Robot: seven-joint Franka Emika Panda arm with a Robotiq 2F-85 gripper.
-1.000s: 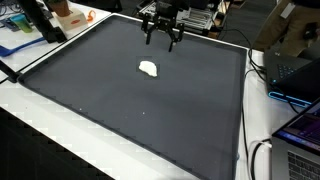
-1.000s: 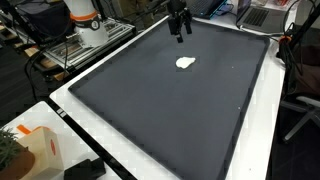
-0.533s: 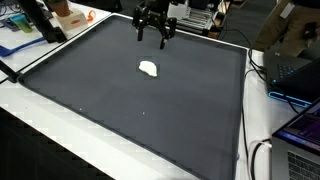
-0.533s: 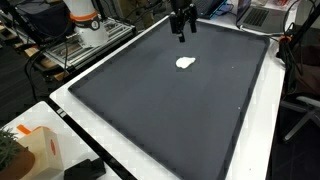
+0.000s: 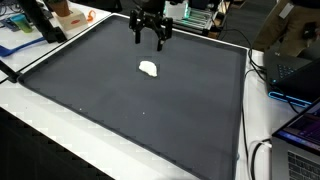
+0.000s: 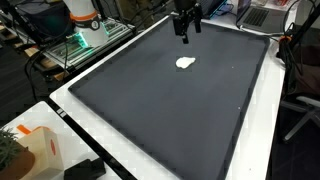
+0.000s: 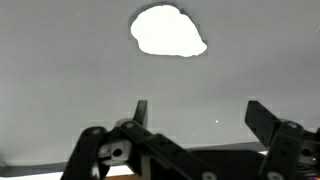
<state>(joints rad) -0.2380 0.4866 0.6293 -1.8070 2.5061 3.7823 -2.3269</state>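
A small white lump point(image 5: 148, 68) lies on the large dark mat point(image 5: 130, 100), toward its far half; it also shows in the other exterior view point(image 6: 185, 63) and at the top of the wrist view point(image 7: 168, 32). My gripper point(image 5: 148, 41) hangs in the air above the mat's far edge, beyond the white lump and apart from it. It also shows in an exterior view point(image 6: 186, 33). Its two black fingers are spread apart with nothing between them in the wrist view point(image 7: 200, 115).
The mat lies on a white table point(image 6: 130, 150). Laptops and cables point(image 5: 290, 75) stand along one side. An orange-and-white object point(image 6: 35, 150) sits at a table corner. Clutter and boxes point(image 5: 60, 15) line the far side beside the robot base point(image 6: 85, 20).
The gripper has moved sideways along the mat's far edge. The white lump has not moved.
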